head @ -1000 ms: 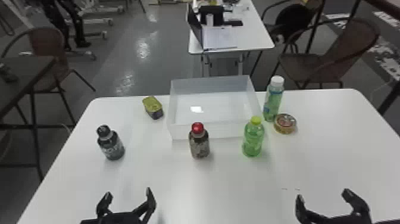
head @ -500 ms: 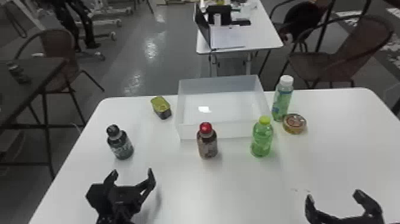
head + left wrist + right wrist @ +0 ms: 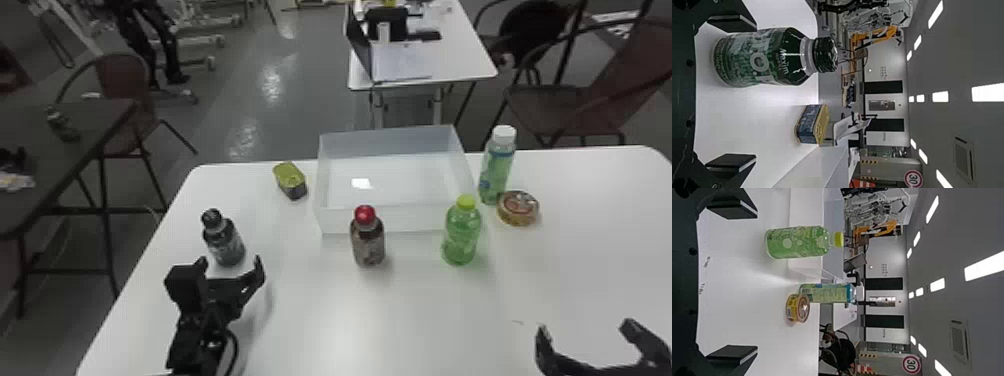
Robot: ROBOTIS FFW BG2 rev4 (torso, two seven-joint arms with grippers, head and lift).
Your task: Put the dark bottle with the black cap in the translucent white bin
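Observation:
My left gripper (image 3: pixel 231 265) is open on the near side of the dark bottle with the black cap (image 3: pixel 224 239), which stands upright at the table's left. In the left wrist view, that gripper (image 3: pixel 731 93) has its fingers wide apart, and the dark bottle (image 3: pixel 766 57) is beyond them, nearer to one finger. The translucent white bin (image 3: pixel 395 218) sits at the table's far middle with nothing in it. Over the near right part of the table my right gripper (image 3: pixel 585 327) is parked open; the right wrist view shows this gripper (image 3: pixel 732 282) with nothing held.
A red-capped bottle (image 3: pixel 368 242) and a green bottle (image 3: pixel 461 234) stand before the bin. A yellow-topped tin (image 3: pixel 291 181) lies left of it. On its right are a white-capped bottle (image 3: pixel 497 167) and a round tin (image 3: pixel 518 208). The white table (image 3: pixel 320 320) extends beneath everything.
My left gripper has moved forward, closer to the dark bottle, staying open. The head view has shifted slightly, so the table's things appear farther right. The bottles and bin keep their places on the table.

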